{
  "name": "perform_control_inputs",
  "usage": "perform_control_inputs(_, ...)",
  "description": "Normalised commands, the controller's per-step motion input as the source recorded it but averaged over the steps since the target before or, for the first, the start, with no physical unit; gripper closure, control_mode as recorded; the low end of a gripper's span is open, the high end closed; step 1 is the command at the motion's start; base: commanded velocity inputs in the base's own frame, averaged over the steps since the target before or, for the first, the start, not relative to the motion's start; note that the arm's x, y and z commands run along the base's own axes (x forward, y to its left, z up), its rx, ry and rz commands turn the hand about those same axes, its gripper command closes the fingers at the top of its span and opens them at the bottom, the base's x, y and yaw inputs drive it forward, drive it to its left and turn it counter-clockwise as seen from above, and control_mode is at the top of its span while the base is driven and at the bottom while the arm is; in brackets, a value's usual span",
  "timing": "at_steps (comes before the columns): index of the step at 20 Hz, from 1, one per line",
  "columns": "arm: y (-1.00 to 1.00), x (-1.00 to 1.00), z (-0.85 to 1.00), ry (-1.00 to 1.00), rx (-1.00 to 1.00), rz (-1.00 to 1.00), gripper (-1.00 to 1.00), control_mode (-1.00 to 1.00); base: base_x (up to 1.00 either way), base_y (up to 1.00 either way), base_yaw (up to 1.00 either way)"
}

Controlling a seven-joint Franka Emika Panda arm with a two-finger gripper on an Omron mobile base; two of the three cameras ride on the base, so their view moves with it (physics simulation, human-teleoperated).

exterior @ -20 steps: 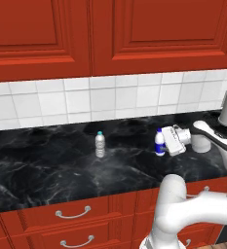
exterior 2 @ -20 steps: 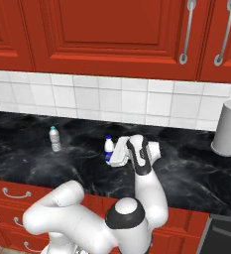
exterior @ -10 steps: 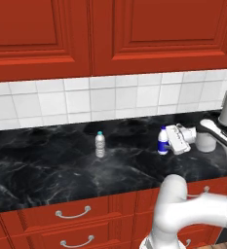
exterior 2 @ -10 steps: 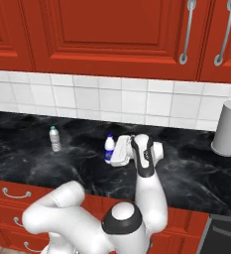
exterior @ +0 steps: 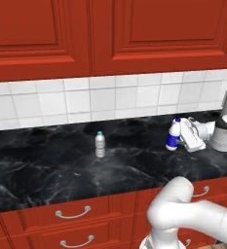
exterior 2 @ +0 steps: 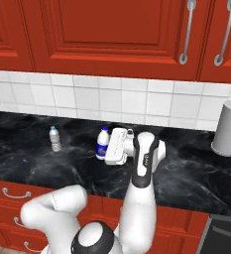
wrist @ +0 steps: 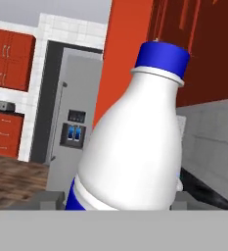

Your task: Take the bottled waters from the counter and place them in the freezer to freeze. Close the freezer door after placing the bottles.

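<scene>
Pincer (exterior: pixel 179 140) clamped on white blue-capped plastic bottle (exterior: pixel 173 134), right of frame | light, smooth, slippery; hold body mid-height

Glossy white rounded arm (exterior 2: pixel 137 198) with dark joints.

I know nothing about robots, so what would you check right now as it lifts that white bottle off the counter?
1. The gripper is at the white bottle: ok, its jaws sit on either side of the bottle.
2. Grip firm enough to lift: ok.
3. Bottle tilted and off the counter, blue cap on: ok.
4. Clear bottle stands well apart, out of the way: ok.
5. Paper towel roll away from the arm: ok.
6. Freezer door open to receive bottles: not ok, it looks closed.
</scene>
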Motion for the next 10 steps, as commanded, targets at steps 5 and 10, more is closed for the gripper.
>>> perform_control_inputs(5, 0.09, -1.00, 0.31, -0.08, 0.00, 0.00, 1.00, -1.00, 0.00, 0.00, 0.00)
perform_control_inputs(10, 0.49, -0.90, 0.22, 0.00, 0.00, 0.03, 1.00, -1.00, 0.00, 0.00, 0.00)
